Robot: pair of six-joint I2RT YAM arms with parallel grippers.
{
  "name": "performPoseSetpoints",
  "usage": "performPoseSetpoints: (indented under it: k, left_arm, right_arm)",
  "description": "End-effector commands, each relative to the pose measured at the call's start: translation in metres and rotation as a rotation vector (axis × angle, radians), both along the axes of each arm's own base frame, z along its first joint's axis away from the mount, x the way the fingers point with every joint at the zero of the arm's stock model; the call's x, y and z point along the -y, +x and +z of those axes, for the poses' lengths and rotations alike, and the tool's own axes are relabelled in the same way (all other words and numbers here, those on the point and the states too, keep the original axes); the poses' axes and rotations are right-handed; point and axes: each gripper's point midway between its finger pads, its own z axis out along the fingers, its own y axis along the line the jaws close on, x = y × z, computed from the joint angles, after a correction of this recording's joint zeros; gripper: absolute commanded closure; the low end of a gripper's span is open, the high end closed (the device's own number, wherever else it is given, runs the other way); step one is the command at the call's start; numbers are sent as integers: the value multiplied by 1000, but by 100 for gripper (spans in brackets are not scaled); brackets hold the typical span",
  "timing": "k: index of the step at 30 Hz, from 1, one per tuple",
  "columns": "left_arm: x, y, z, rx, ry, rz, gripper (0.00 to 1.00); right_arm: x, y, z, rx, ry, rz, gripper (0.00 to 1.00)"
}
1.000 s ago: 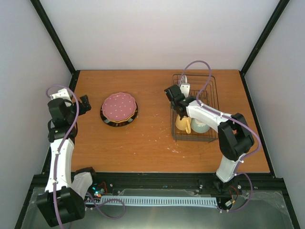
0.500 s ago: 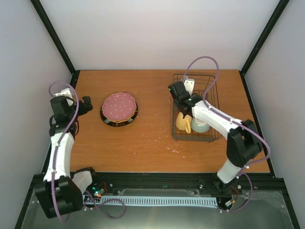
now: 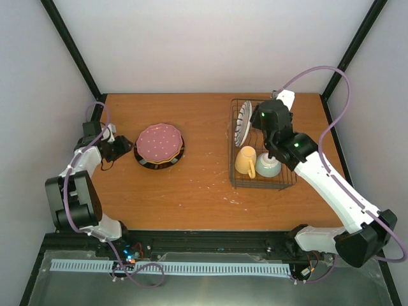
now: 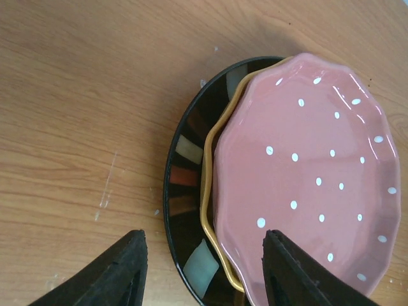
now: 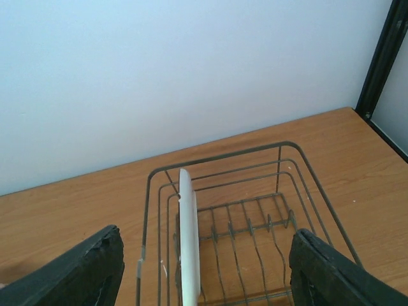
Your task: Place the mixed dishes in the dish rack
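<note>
The dish rack [image 3: 285, 137] holds a white striped plate [image 3: 243, 123] standing upright at its left side, a yellow mug [image 3: 245, 161] and a mint-green bowl [image 3: 268, 167]. In the right wrist view the white plate [image 5: 189, 242] is edge-on in the rack [image 5: 287, 150]. My right gripper [image 3: 271, 124] [image 5: 206, 231] hangs open above it, holding nothing. Left of centre lies a stack: a pink dotted plate [image 3: 159, 141] [image 4: 312, 172] on an orange plate [image 4: 209, 191] on a dark plate [image 4: 185, 185]. My left gripper [image 3: 125, 146] [image 4: 204, 234] is open and straddles the stack's left rim.
The wooden table [image 3: 191, 185] is fenced by black frame posts at the back corners and white walls. The rack's right-hand divider slots [image 5: 268, 223] hold nothing. Purple cables loop over both arms.
My right gripper let go of the white plate and drew back up and to the right. My left gripper moved right to the stack's rim, and its jaws narrowed.
</note>
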Motion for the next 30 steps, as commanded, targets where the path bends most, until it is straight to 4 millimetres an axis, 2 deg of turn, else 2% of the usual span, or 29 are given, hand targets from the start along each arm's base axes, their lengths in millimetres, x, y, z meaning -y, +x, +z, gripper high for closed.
performPoseSetpoints:
  k: [1, 8, 13, 24, 30]
  left_arm:
    - [8, 15, 5, -4, -61, -61, 49]
    - [14, 23, -10, -20, -113, -93, 46]
    - [23, 26, -16, -20, -159, -133, 57]
    - [21, 37, -17, -21, -152, -142, 58]
    - [29, 42, -27, -42, -159, -165, 65]
  right_arm:
    - [2, -12, -12, -40, -2, 38, 30]
    - [3, -21, -25, -67, 9, 60, 30]
    - [2, -23, -26, -68, 12, 68, 31]
    - [-1, -21, -24, -67, 20, 80, 31]
    - [-1, -21, -21, -60, 15, 81, 32]
